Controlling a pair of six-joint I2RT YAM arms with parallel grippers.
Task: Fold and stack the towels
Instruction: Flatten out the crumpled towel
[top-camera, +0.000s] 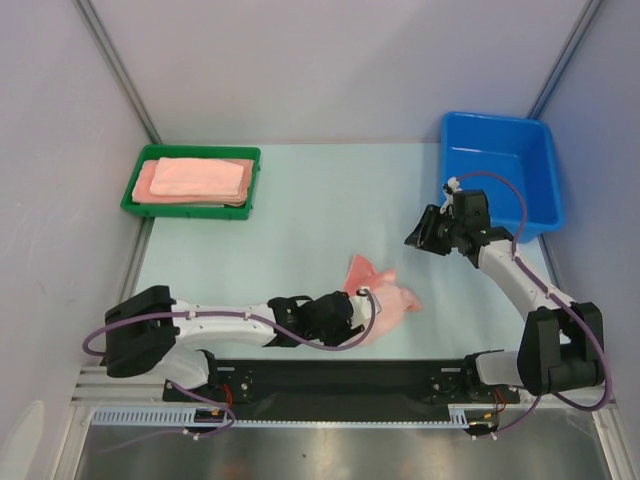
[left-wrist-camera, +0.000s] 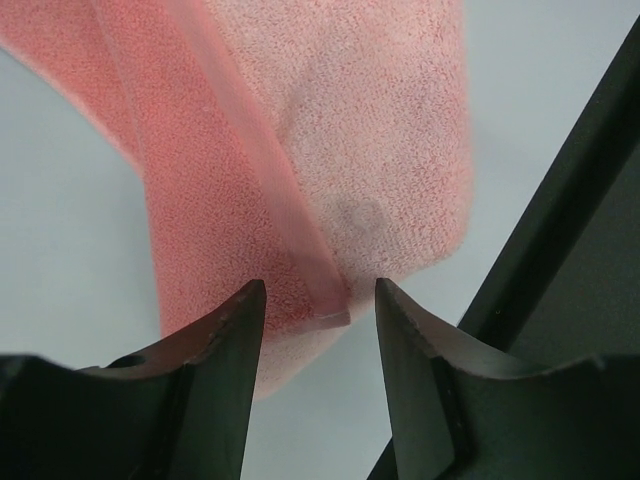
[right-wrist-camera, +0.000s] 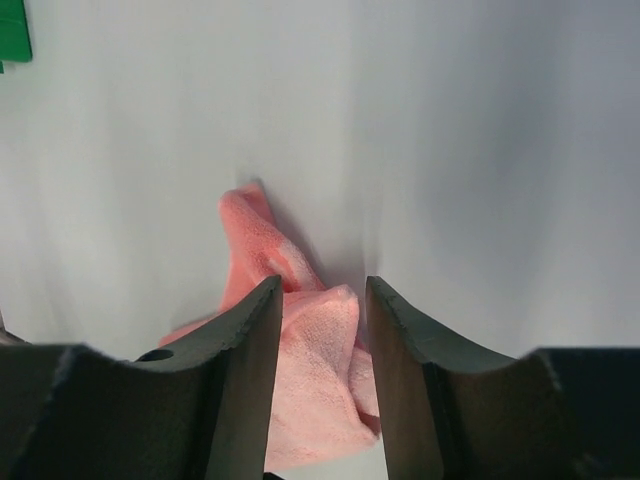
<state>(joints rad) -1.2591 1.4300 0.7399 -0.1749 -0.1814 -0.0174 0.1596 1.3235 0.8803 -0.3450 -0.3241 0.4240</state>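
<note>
**A:** How does the loose towel (top-camera: 388, 300) look?

**B:** Salmon-pink terry, crumpled in a heap with one corner peaked up. It lies on the table (top-camera: 300, 200) at about 6 o'clock in the top view, close to the near edge. The left wrist view shows a smooth woven hem running along the fuzzy pile (left-wrist-camera: 330, 150).

**A:** And the fingers?

**B:** The left fingers (top-camera: 352, 305) are at the heap's 9 o'clock side. Up close they stand parted (left-wrist-camera: 258, 312), with the end of the hem in the gap and touching neither tip. The right fingers (top-camera: 416, 238) are released and hold nothing. They hover off the cloth toward 2 o'clock, and their camera sees the heap (right-wrist-camera: 258, 240) past the spread tips (right-wrist-camera: 270, 312).

**A:** Anything already stacked?

**B:** Folded towels (top-camera: 195, 178), flat and rectangular, fill a green tray (top-camera: 253, 180) at 10 o'clock.

**A:** Room to move?

**B:** There is bare, pale table from the heap toward 12 o'clock, between the tray and a glossy blue plastic bin (top-camera: 500, 175) at 2 o'clock. Grey walls close off three sides. The left wrist view shows a black bar just beside the cloth, at its 4 o'clock.
</note>
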